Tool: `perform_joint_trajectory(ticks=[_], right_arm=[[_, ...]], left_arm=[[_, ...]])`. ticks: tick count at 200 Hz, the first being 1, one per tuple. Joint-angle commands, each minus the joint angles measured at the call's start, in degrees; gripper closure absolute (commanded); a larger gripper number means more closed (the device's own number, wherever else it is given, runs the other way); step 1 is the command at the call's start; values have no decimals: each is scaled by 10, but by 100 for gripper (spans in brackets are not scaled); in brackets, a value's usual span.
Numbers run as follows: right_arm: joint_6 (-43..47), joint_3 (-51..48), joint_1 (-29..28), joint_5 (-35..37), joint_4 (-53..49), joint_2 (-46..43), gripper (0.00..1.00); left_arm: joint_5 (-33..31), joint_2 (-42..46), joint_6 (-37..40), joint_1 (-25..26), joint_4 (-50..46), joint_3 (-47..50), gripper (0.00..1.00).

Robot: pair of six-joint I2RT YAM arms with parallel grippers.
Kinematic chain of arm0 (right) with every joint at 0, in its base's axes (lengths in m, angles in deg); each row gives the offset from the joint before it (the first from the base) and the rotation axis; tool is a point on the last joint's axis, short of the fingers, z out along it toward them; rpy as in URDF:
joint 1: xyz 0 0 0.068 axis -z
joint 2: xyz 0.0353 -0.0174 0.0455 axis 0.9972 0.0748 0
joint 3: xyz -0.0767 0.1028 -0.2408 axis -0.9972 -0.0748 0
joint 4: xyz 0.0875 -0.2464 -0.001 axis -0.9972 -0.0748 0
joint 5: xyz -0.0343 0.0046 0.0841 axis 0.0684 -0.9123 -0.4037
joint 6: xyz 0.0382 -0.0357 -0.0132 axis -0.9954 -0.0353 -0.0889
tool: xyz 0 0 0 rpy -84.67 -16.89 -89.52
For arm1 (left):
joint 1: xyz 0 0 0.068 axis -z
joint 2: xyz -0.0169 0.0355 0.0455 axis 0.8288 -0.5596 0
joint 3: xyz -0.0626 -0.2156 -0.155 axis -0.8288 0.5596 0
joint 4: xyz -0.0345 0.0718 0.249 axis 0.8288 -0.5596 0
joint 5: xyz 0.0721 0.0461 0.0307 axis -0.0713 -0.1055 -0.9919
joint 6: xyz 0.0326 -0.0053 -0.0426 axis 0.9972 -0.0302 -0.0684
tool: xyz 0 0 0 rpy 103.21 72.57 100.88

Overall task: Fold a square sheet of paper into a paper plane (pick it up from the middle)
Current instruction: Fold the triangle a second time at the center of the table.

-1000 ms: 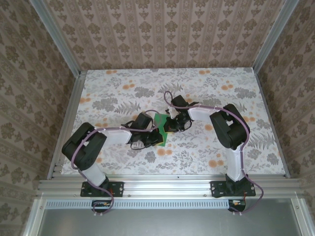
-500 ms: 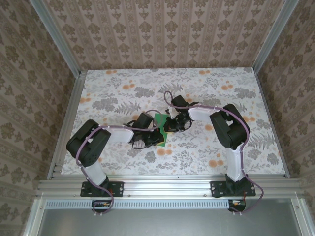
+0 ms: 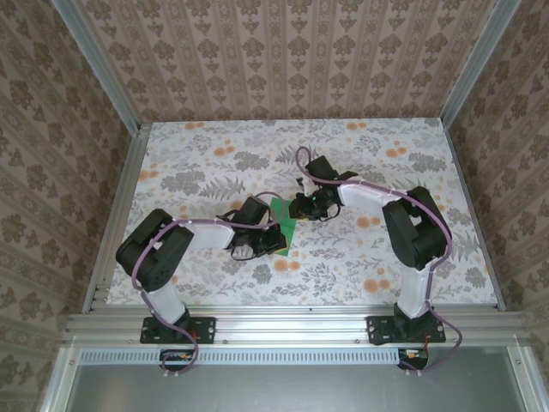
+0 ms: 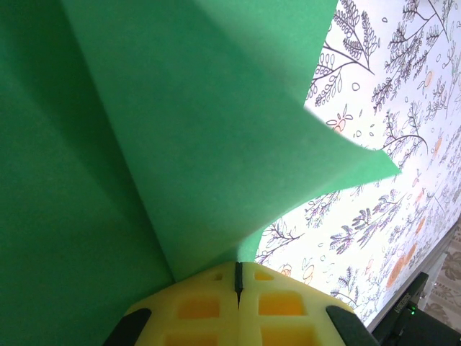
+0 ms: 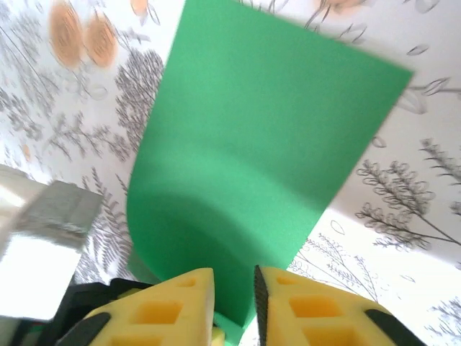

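The square sheet of paper (image 3: pixel 282 220) is bright green and lies creased at mid-table between both grippers. My left gripper (image 3: pixel 274 241) is shut on its near edge. In the left wrist view the yellow fingers (image 4: pixel 194 310) meet tightly at the gripper tip (image 4: pixel 238 277), with a raised green flap (image 4: pixel 194 122) coming to a point on the right. My right gripper (image 3: pixel 298 208) sits at the sheet's far right side. In the right wrist view its fingers (image 5: pixel 306 310) stand apart around a narrow gap (image 5: pixel 234 292), and the curved sheet (image 5: pixel 259 166) runs down into that gap.
The table (image 3: pixel 386 266) has a flower-patterned cover and is bounded by aluminium rails (image 3: pixel 283 322) and wallpapered walls. A shiny metal part (image 5: pixel 43 245) shows at the left of the right wrist view. Bare table lies to the right and behind the arms.
My right arm's elbow has swung out to the right and its gripper has drawn slightly back and up from the sheet. My left arm's elbow shifted a little; its gripper has stayed on the paper.
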Motion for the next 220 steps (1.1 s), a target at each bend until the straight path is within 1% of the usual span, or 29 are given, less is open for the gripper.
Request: perform_joint_trajectory(ticks=[1,17,47,75,116,170,193,212,220], right_arm=[[-11,-21,-4,20,-18,-17,83],[-11,-27,-13,13,-16,-14,87],[-18,-39,-28,-16,-3,-4,91],[-22,-54,-34,-31,14,-2,91],[-27,-69,-34,-31,30,-13,91],[-35,-108,-35,-31,83,-57,86],[-45,-132,-35,-19,113,-82,85],[-51,-145,-36,-12,129,-91,85],[-53,-150,-38,-9,135,-93,87]], left_arm=[[-19,-13,13,4,-51,9,100],[-19,-14,12,4,-51,9,100],[-22,-13,7,5,-53,8,100],[-26,-13,2,4,-55,6,100],[-29,-14,-2,5,-58,5,100],[-28,-15,-2,5,-59,5,100],[-28,-15,-2,5,-60,4,100],[-28,-14,-2,5,-59,4,100],[-28,-15,-2,5,-60,4,100]])
